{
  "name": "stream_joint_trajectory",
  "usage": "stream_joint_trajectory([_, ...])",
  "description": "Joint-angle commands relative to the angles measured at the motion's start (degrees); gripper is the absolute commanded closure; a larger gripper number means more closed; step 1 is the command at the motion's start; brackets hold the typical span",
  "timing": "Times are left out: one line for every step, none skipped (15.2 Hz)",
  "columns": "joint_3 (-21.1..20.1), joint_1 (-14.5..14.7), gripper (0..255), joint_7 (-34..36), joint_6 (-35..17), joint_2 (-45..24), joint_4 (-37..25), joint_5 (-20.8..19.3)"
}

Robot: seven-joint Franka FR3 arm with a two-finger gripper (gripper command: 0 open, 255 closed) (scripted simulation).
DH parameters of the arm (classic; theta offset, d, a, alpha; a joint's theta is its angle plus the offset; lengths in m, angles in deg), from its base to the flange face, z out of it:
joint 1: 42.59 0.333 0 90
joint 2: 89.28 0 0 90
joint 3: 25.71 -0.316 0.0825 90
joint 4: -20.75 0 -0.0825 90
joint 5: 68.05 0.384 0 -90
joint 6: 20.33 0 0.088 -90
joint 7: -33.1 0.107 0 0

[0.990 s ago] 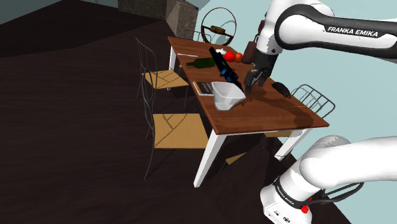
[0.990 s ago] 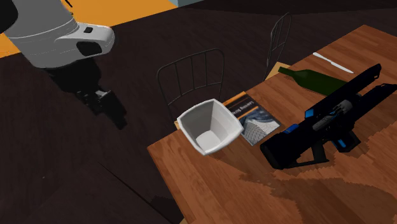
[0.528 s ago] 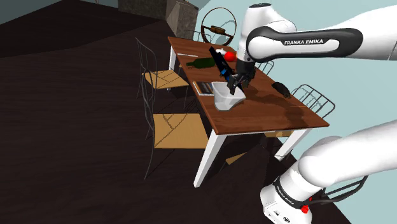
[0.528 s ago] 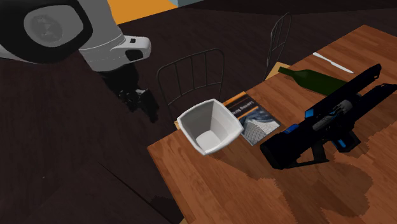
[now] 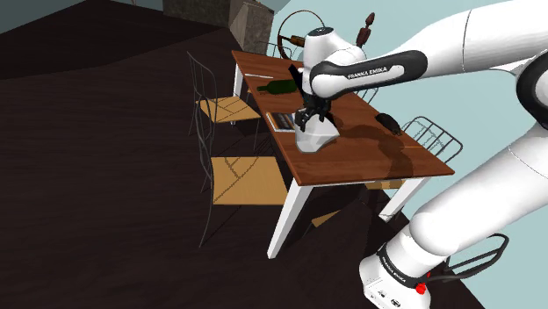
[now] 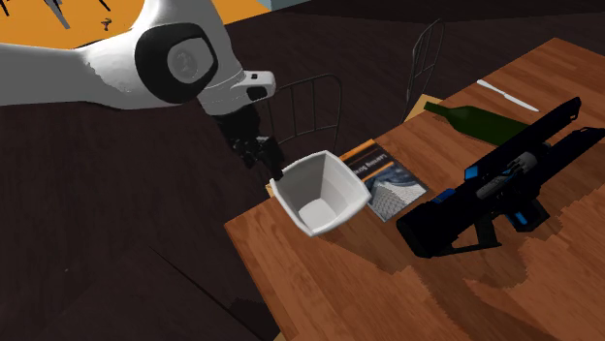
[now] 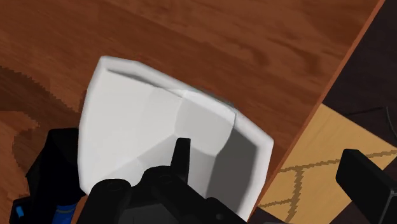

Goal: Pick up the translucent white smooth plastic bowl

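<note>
Our hand [image 6: 268, 163] is open and empty, the bowl [image 6: 325, 199] just below it; a skewed squeeze could tip the bowl.

The bowl [image 6: 322, 194] is plain white, shaded grey inside. The worktop [image 6: 388, 291] is reddish-brown with wood grain, on white legs [image 5: 285, 219]. The bottle [image 6: 480, 121] is dark green, the toy gun [image 6: 494, 184] black with blue patches. The book [image 6: 383, 179] seems blue-grey with an orange edge. The claw [image 6: 267, 160] is black.
</note>
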Motion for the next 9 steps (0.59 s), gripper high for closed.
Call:
stream_joint_trajectory([-0.18, -0.51, 0, 2.54, -1.06, -4.34, -2.65, -2.99])
stream_joint_trajectory([-0.13, -0.66, 0, 3.74, -1.44, -6.57, -4.16, -4.46])
stream_joint_trajectory([-0.03, -0.76, 0, 4.91, -1.73, -8.8, -5.75, -5.93])
stream_joint_trajectory([0.04, -0.75, 0, 5.23, -1.79, -9.43, -6.22, -6.34])
stream_joint_trajectory([0.1, -0.73, 0, 5.59, -2.42, -9.77, -5.86, -6.58])
stream_joint_trajectory([0.13, -0.74, 0, 5.96, -3.03, -10.13, -5.51, -6.84])
stream_joint_trajectory([0.17, -0.74, 0, 6.34, -3.65, -10.5, -5.18, -7.1])
stream_joint_trajectory([0.2, -0.75, 0, 6.72, -4.26, -10.88, -4.85, -7.37])
stream_joint_trajectory([0.24, -0.76, 0, 7.1, -4.86, -11.27, -4.54, -7.65])
